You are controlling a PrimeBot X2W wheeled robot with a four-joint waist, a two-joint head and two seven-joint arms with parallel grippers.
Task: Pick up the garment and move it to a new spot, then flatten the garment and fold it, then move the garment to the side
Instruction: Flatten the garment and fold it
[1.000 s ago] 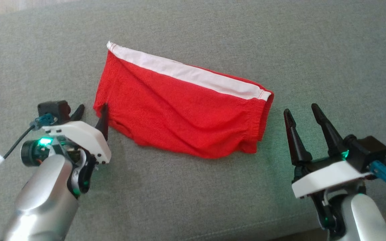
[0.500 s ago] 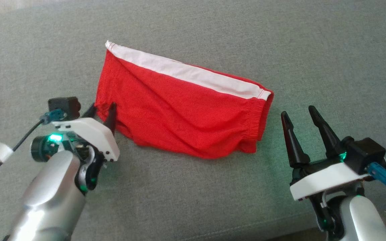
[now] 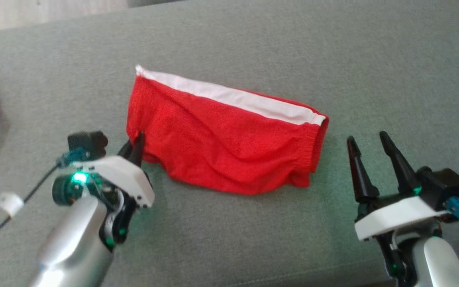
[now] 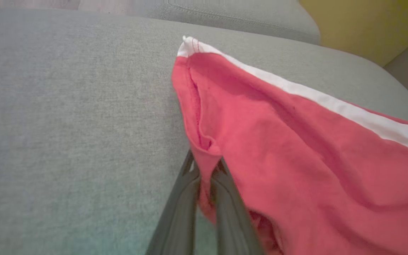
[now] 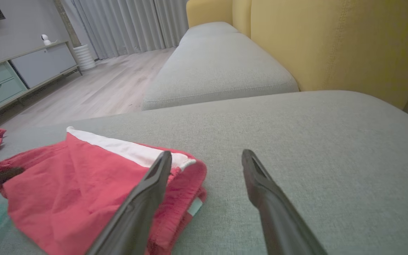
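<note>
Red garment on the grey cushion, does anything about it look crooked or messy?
The red fabric garment, white-banded, lies slanted on the grey fabric cushion, its near edge rumpled. The left gripper pinches its left corner into a bunch. Nothing looks torn or spilled.

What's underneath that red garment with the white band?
The red garment lies on the grey cushion, which shows all around it. The left gripper pinches its corner. Anything else beneath the cloth is covered.

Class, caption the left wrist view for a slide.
Left gripper pinches the red garment by its corner on the grey cushion.
</note>
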